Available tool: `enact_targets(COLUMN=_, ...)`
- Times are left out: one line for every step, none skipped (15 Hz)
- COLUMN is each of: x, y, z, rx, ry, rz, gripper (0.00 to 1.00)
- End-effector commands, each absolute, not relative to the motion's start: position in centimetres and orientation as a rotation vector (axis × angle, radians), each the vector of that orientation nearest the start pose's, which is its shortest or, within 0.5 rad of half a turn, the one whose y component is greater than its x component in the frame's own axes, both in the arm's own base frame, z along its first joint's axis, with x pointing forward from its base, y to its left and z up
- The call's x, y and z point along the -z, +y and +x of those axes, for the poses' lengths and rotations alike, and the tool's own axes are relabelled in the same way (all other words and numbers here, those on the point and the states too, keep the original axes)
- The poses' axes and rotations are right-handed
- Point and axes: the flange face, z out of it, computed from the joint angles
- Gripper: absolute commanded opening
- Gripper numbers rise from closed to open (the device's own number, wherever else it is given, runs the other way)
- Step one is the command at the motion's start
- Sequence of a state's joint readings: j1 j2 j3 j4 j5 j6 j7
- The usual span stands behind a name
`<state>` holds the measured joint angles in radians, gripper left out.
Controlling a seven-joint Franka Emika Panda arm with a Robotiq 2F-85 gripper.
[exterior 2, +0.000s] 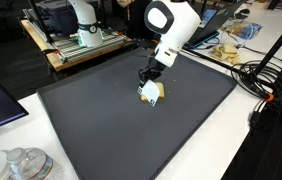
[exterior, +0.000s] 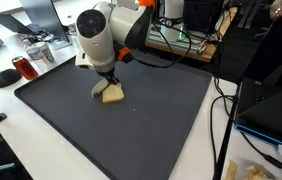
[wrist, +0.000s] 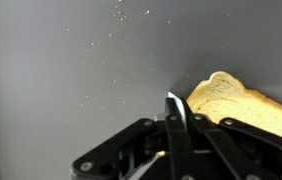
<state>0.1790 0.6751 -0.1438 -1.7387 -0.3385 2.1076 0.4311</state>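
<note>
One bread slice (exterior: 112, 94) is touched by one gripper (exterior: 105, 84), fingers pressed together; scattered crumbs (wrist: 116, 32) are shown by the wrist view.

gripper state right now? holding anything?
Gripper: closed, tips down at the edge of the bread slice on the dark mat; whether it actually pinches the bread cannot be told.

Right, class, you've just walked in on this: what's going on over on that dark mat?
A robot arm reaches down over the dark mat with its hand at a slice of bread. The hand is shut, and in the wrist view the bread sits right against one side of it. Whether an edge is pinched cannot be told. A few crumbs are scattered on the mat nearby.
</note>
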Motion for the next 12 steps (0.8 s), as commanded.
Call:
enact_targets(x=-18.9, y=-0.2, z=62.7, rx=-0.390, ry=0.238, rz=-3.464, gripper=0.01)
enact_targets(x=-19.3, y=-0.6, z=62.6, rx=-0.383, ry=0.229, rz=-3.452, gripper=0.01)
enact_targets(x=-19.6, y=-0.9, z=62.5, rx=-0.381, ry=0.218, rz=-3.441, gripper=0.01)
enact_targets(x=-20.1, y=-1.2, z=62.4, rx=-0.378, ry=0.205, rz=-3.426, gripper=0.01)
enact_targets(x=-20.6, y=-1.4, z=62.4, rx=-0.372, ry=0.187, rz=-3.411, gripper=0.01)
enact_targets(x=-21.1, y=-1.5, z=62.4, rx=-0.360, ry=0.170, rz=-3.396, gripper=0.01)
enact_targets(x=-21.7, y=-1.5, z=62.3, rx=-0.358, ry=0.131, rz=-3.372, gripper=0.01)
enact_targets(x=-22.1, y=-1.5, z=62.2, rx=-0.362, ry=0.102, rz=-3.351, gripper=0.01)
enact_targets(x=-22.6, y=-1.4, z=62.2, rx=-0.357, ry=0.095, rz=-3.337, gripper=0.01)
enact_targets(x=-23.0, y=-1.4, z=62.1, rx=-0.356, ry=0.069, rz=-3.312, gripper=0.01)
enact_targets(x=-23.5, y=-1.3, z=62.0, rx=-0.344, ry=0.070, rz=-3.296, gripper=0.01)
enact_targets(x=-23.9, y=-1.3, z=62.0, rx=-0.329, ry=0.080, rz=-3.288, gripper=0.01)
